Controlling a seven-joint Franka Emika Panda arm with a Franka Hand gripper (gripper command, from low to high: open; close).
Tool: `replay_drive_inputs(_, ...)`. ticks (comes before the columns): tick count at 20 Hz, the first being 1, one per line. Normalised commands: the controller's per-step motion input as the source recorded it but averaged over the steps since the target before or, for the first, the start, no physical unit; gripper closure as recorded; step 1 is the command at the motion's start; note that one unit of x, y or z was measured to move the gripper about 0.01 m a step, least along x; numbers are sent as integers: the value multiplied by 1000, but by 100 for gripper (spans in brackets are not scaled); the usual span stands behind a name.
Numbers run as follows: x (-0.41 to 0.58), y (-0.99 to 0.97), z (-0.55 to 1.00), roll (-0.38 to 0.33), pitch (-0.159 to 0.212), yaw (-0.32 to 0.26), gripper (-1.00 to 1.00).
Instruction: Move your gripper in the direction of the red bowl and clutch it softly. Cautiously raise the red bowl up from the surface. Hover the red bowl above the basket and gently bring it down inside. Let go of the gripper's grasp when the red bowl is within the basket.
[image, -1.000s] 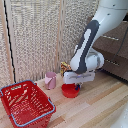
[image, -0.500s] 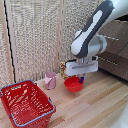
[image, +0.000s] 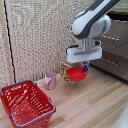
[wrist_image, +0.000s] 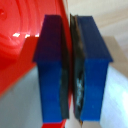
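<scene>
**Bowl lifted, carry to basket pending**

The red bowl (image: 76, 74) is held clear of the wooden floor, its rim clamped by the gripper (image: 85, 66). Transport toward the basket (image: 27, 102), at the exterior view's left, is judged next.

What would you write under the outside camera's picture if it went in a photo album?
White robot gripper holding a small red bowl in the air, with the big red basket on the wooden floor toward the exterior view's left.

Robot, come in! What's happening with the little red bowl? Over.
Gripper shut on small glossy red plastic bowl, lifted off wooden floor. Large red lattice basket empty. Pink cup between.
</scene>
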Motion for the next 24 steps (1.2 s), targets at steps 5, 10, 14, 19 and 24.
replay_drive_inputs(5,54,849,578,9,3,0,100)
replay_drive_inputs(10,78,915,331,0,-33,0,100)
replay_drive_inputs(14,149,917,199,-6,-61,0,100)
replay_drive_inputs(19,211,908,131,-15,-72,0,100)
replay_drive_inputs(24,273,901,83,-26,-67,0,100)
